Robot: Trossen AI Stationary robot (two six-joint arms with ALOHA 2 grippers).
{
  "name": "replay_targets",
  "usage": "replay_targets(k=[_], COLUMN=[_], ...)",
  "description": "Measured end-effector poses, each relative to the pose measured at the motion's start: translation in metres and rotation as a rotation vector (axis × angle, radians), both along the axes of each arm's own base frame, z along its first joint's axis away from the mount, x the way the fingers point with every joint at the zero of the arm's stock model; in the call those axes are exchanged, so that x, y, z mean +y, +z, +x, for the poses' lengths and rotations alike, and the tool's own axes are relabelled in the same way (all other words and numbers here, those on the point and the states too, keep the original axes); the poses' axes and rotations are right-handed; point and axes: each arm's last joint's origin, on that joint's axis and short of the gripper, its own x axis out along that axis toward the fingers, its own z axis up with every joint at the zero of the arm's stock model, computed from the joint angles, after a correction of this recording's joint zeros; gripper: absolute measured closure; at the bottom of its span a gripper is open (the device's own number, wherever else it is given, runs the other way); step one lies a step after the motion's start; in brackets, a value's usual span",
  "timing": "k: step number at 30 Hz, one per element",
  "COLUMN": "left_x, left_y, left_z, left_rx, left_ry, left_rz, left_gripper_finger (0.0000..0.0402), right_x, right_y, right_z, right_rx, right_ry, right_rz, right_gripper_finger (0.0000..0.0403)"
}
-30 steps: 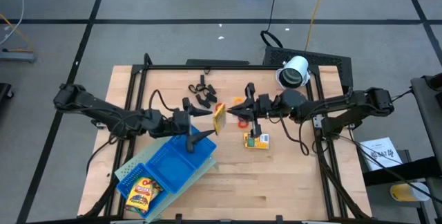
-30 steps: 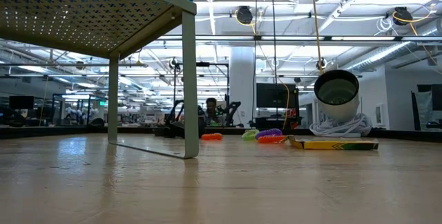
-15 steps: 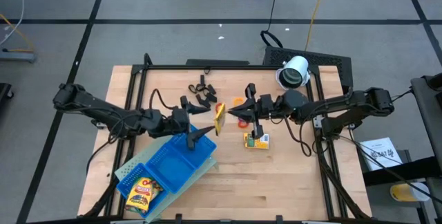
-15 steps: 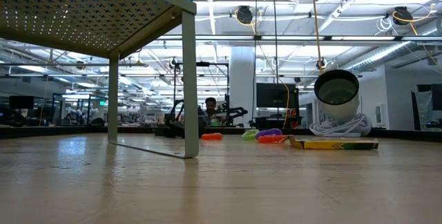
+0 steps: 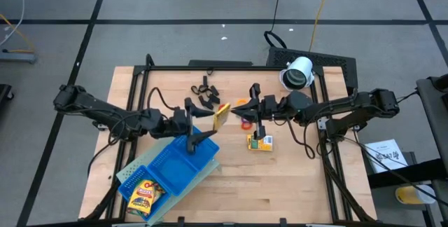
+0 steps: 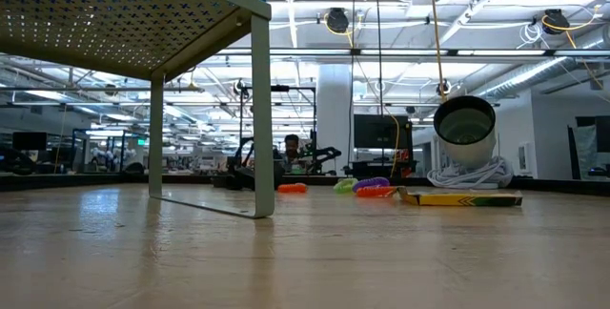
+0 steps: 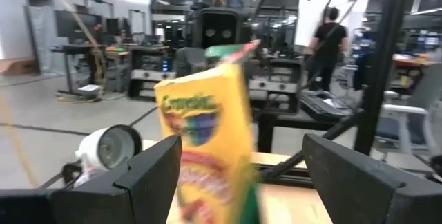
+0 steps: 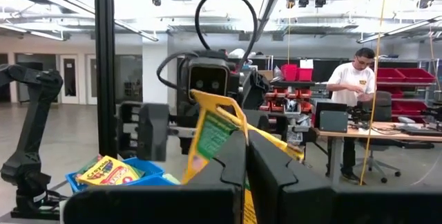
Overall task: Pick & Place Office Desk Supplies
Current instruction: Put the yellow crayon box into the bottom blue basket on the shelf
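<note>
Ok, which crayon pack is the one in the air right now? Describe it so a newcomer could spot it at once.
Start at the blue tray at the table's front left in the high view. Just beyond its far corner, between the two arms, a yellow crayon pack hangs tilted above the wood, pinched by the right gripper with shut fingers. The other packs lie flat: one in the tray, one on the table.

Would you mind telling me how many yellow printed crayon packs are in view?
3: one yellow crayon pack held by the right gripper, one on the wooden table, one in the blue tray.
</note>
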Motion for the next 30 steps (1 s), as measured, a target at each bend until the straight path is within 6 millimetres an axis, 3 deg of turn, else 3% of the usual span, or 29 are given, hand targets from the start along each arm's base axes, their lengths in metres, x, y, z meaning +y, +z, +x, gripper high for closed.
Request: replay_targets(k=[7, 16, 30], left_x=[0.006, 0.005, 0.015], left_y=[0.0, 0.0, -0.016], left_z=[0.001, 0.002, 0.017], left_rx=[0.002, -0.009, 0.029], left_ry=[0.071, -0.042, 0.201], left_rz=[-0.016, -0.021, -0.039], left_gripper_finger=[0.0092, 0.0092, 0.0092], right_x=[0.002, 0.001, 0.002], right_y=[0.002, 0.0, -0.01], right_z=[-0.001, 0.001, 0.011], right_rx=[-0.019, -0.032, -0.032], right_ry=[0.008, -0.024, -0.015], right_rz=[0.009, 0.003, 0.003], right_gripper_finger=[0.0403, 0.0403, 0.0403])
